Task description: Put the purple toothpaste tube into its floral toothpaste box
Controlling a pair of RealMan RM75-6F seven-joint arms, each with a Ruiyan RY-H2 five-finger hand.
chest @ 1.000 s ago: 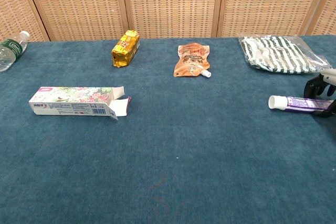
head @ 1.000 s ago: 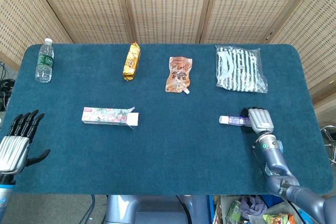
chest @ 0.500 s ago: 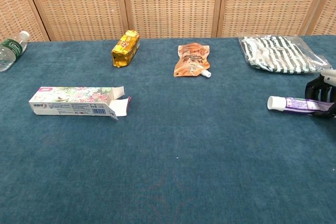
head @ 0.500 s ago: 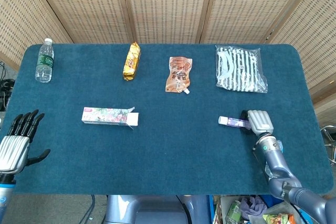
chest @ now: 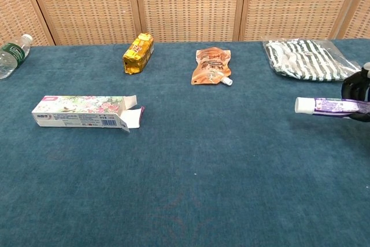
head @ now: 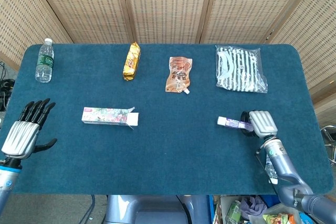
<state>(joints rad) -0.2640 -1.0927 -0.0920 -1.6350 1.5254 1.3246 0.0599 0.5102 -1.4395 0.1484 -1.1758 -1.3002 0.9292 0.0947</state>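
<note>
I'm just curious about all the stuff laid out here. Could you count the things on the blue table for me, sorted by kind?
Water bottles: 2
Snack packs: 2, yellow pack, orange pouch
Striped bag: 1
Toothpaste box: 1
Toothpaste tube, held by the right hand: 1
Total: 7

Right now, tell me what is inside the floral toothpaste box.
The floral toothpaste box lies with its right end flaps open, but its interior is hidden. The purple toothpaste tube is in the right hand.
</note>
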